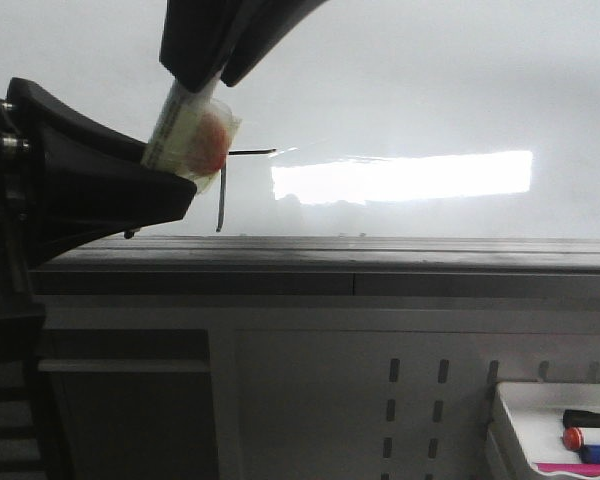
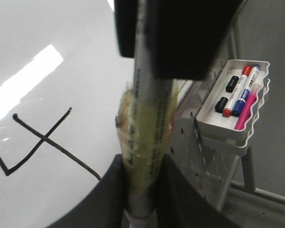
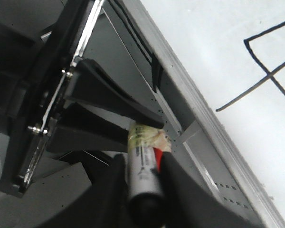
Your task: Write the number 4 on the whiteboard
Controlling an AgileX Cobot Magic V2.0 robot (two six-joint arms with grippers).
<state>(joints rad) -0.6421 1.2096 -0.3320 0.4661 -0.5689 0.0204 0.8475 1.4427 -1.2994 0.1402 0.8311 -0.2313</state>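
The whiteboard (image 1: 410, 90) is the largest thing here, a glossy white sheet with a bright rectangular glare; a dark grey ledge (image 1: 380, 255) runs along its near edge, and the board beyond the glare is bare and open. Below the ledge hangs a pale perforated panel (image 1: 420, 400), and on it a small white tray (image 2: 237, 111) with a wavy rim holding red, blue, black and pink markers. The number 4 (image 2: 35, 142) sits on the whiteboard near the ledge: thin black strokes, open at the top, a slanted line, a crossbar and a long straight stroke. Both grippers meet just beside it. The left gripper (image 2: 142, 190) and the right gripper (image 3: 145, 178) each have their black fingers closed around one grey marker (image 3: 141, 175), wrapped in yellowish tape.
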